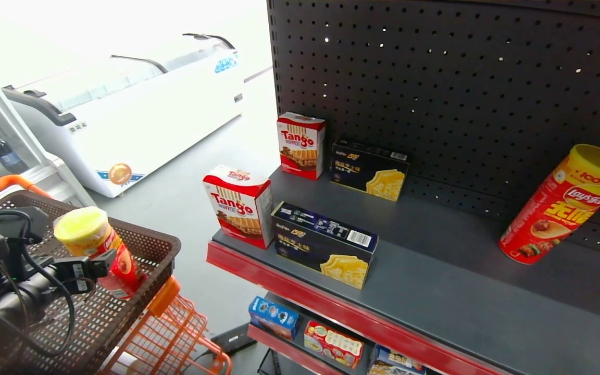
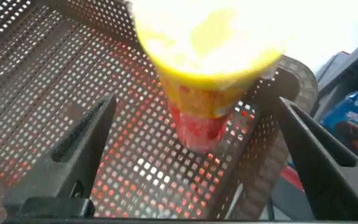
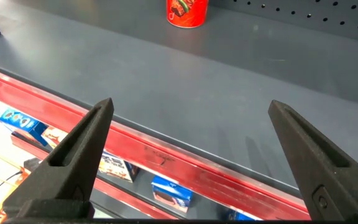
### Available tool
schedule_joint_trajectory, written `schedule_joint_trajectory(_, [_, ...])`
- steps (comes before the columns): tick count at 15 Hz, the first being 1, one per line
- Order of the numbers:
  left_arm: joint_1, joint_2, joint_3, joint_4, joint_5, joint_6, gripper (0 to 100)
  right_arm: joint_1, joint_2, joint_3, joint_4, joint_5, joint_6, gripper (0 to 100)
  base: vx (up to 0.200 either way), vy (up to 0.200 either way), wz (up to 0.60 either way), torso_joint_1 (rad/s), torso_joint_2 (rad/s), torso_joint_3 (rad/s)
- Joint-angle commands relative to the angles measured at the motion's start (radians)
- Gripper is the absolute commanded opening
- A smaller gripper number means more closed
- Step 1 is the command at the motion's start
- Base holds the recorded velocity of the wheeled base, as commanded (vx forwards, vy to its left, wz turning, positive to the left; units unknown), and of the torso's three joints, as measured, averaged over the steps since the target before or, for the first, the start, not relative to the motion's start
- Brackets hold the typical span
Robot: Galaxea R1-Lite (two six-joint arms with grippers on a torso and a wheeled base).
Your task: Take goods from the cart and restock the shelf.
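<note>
L claw (image 2: 192, 106): spread wide, holding nothing | chip can (image 2: 204, 118): between my fingers, gap each side, near upright in cart basket (image 2: 36, 68), long axis crossing my closing line | R claw (image 3: 191, 109): open, empty, in front of shelf (image 3: 229, 81); L nearer

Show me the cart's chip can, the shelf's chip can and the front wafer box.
Chip can in the cart (image 1: 99, 239), head view, upper body.
Chip can on the shelf (image 1: 560, 208), head view, middle of its side.
Front wafer box (image 1: 235, 208), head view, front face.
</note>
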Motion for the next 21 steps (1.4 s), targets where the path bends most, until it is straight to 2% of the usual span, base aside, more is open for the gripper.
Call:
schedule_joint_trajectory(1, [-0.003,0.188,-0.005,-0.117,0.001,0.0,100,0.0,0.0,0.0,0.0,0.0,0.0,100,0.0,0.0,0.0,0.0,0.0,0.0])
schedule_joint_trajectory(6, [-0.001,0.358,-0.037,-0.327,-0.001,-0.002,100,0.0,0.0,0.0,0.0,0.0,0.0,100,0.0,0.0,0.0,0.0,0.0,0.0])
schedule_joint_trajectory(11, [0.0,0.438,-0.095,-0.431,-0.001,0.0,100,0.001,0.0,0.0,0.0,0.0,0.0,100,0.0,0.0,0.0,0.0,0.0,0.0])
schedule_joint_trajectory(12, [0.002,0.441,-0.118,-0.441,-0.001,0.005,0,0.0,0.0,0.0,0.0,0.0,0.0,100,0.0,0.0,0.0,0.0,0.0,0.0])
schedule_joint_trajectory(17, [0.0,0.438,-0.166,-0.439,-0.002,0.018,0,0.001,0.0,0.0,0.0,0.0,0.0,100,0.0,0.0,0.0,0.0,0.0,0.0])
schedule_joint_trajectory(21, [-0.012,0.369,-0.187,-0.437,-0.006,0.075,0,0.0,0.0,0.0,0.0,0.0,0.0,100,0.0,0.0,0.0,0.0,0.0,0.0])
